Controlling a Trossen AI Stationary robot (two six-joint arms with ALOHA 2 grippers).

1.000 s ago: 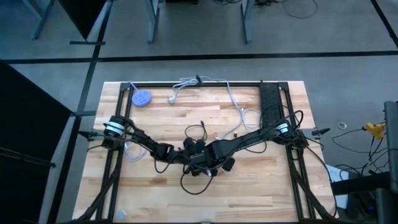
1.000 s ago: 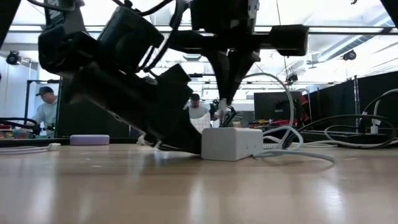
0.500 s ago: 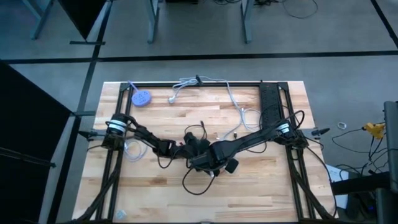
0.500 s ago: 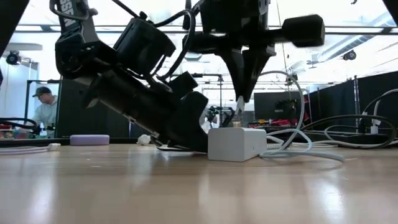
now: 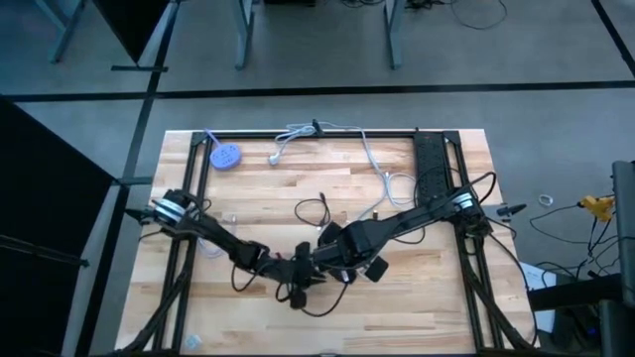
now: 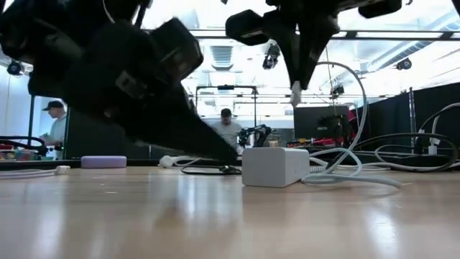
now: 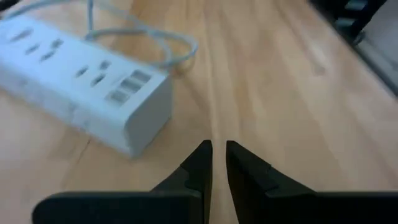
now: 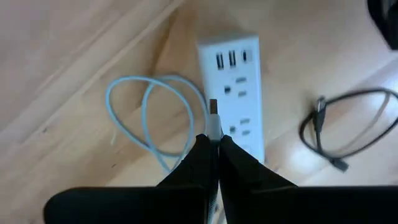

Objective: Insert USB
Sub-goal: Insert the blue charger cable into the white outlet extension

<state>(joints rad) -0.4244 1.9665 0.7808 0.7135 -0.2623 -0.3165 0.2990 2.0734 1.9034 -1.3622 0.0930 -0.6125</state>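
Note:
A white power strip (image 8: 230, 93) lies flat on the wooden table, its USB ports (image 8: 230, 60) at one end; it also shows in the left wrist view (image 7: 81, 87) and the low view (image 6: 274, 166). Its pale cable (image 8: 155, 118) loops beside it. My right gripper (image 8: 212, 140) is shut on a white USB plug (image 8: 212, 118), hovering above the strip (image 6: 295, 90). My left gripper (image 7: 217, 152) is shut on nothing, low over bare table on the strip's near side (image 5: 298, 283). My right gripper pinches the white USB plug's body (image 8: 213, 129) between its two fingertips from above, pointing down. The metal tip (image 8: 212, 107) sticks out beyond the fingers. The plug is lifted clear, upright over the strip's top face, with a gap between them in the low view.
A black cable (image 8: 345, 127) coils on the table beside the strip. A blue round object (image 5: 226, 156) and a white cable (image 5: 298, 131) lie near the far edge; a black strip (image 5: 432, 169) runs along the right frame. People stand in the room behind (image 6: 227, 129).
My right gripper has risen, lifting the USB plug from just above the strip's top to well clear of it. My left gripper has drawn back from the power strip toward the table's near edge. The strip lies about where it was.

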